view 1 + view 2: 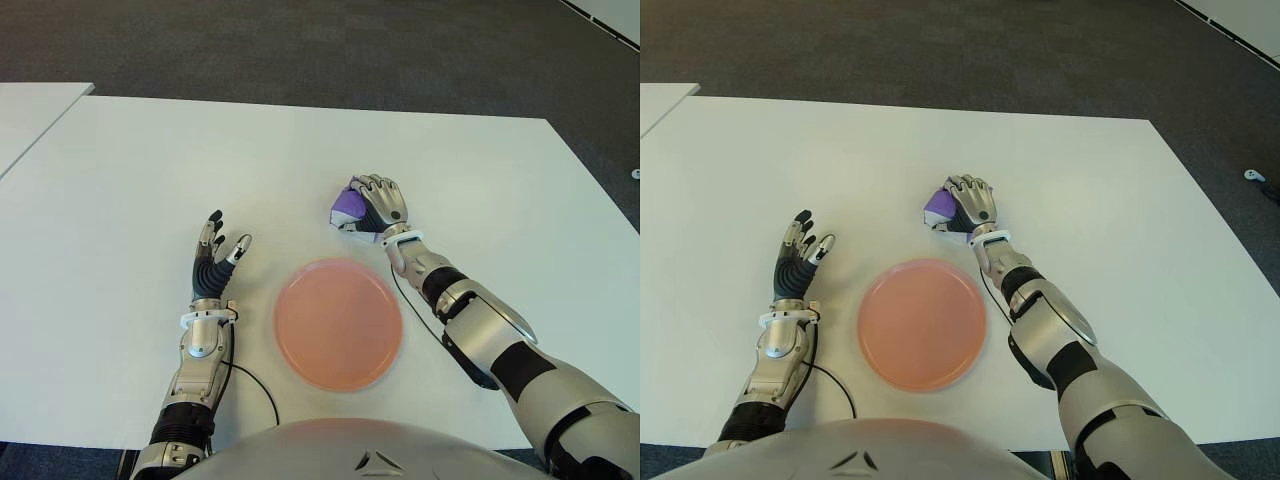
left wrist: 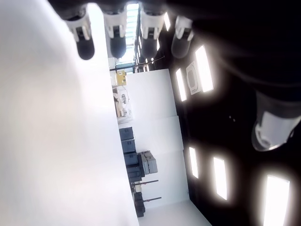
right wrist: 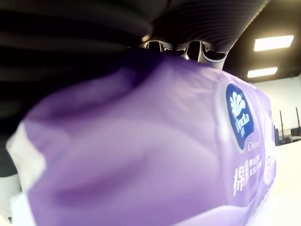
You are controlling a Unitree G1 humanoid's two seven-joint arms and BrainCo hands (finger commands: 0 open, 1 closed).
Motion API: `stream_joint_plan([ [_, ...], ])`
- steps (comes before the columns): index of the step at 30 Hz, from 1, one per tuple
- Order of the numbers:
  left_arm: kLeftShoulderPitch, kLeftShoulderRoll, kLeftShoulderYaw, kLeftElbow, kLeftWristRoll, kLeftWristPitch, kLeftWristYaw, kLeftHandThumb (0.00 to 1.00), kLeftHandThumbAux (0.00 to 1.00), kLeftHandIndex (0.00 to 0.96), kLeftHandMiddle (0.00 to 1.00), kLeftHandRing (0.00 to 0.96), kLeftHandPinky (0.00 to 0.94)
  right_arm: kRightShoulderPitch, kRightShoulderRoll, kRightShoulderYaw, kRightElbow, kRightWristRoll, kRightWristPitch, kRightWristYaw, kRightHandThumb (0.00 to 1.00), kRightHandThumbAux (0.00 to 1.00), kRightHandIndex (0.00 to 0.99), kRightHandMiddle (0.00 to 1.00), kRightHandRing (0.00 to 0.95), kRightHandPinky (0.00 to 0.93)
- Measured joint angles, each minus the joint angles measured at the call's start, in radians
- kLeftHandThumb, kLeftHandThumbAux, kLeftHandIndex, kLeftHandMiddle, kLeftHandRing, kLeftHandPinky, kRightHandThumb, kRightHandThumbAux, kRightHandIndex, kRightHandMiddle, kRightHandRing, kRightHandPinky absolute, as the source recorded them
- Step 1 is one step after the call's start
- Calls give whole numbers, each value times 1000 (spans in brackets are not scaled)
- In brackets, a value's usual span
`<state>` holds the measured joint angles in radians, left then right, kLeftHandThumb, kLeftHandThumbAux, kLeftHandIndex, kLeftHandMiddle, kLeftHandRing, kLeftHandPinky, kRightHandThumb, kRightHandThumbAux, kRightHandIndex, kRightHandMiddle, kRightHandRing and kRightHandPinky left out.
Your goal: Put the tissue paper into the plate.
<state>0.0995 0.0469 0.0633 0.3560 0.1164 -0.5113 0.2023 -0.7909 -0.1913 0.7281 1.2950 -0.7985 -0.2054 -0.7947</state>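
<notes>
The right hand (image 1: 381, 207) grips the soft purple plastic tissue pack (image 1: 349, 207), the round pink plate (image 1: 338, 322) lies at its seven o'clock, and the open left hand (image 1: 213, 262) shows at the plate's nine o'clock.

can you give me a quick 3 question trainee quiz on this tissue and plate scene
1. True or false: the purple plastic tissue pack already lies in the round pink plate.
2. Which hand is closed on the tissue pack? A) the left hand B) the right hand C) neither
3. Fill in the gap: the left hand shows to the plate's ____ side, fingers spread, holding nothing.

Key
1. False. The pack is on the white table beyond the plate, and the plate holds nothing.
2. B. The right hand's fingers curl over the pack; its wrist view shows the purple wrapper right against the hand.
3. Left.
</notes>
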Motion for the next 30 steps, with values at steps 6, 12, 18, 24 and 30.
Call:
stream_joint_plan([
  [6,0,-1,0,-1,0,3,0,0,497,0,0,0,0,9,2,14,0,-20,16,-50,887,673,392,526,739,799],
  [12,0,-3,0,0,0,3,0,0,499,0,0,0,0,10,2,42,1,-46,34,-85,857,678,397,536,831,802],
  [18,0,-4,0,0,1,2,0,0,500,0,0,0,0,9,1,52,1,-57,41,-93,853,679,397,537,840,803],
  [24,0,-5,0,0,1,2,0,0,498,0,0,0,0,10,0,60,1,-63,41,-108,853,679,397,537,842,801],
  [30,0,-6,0,-1,1,2,0,0,495,0,0,0,0,10,-2,72,1,-64,40,-122,854,679,397,537,844,804],
])
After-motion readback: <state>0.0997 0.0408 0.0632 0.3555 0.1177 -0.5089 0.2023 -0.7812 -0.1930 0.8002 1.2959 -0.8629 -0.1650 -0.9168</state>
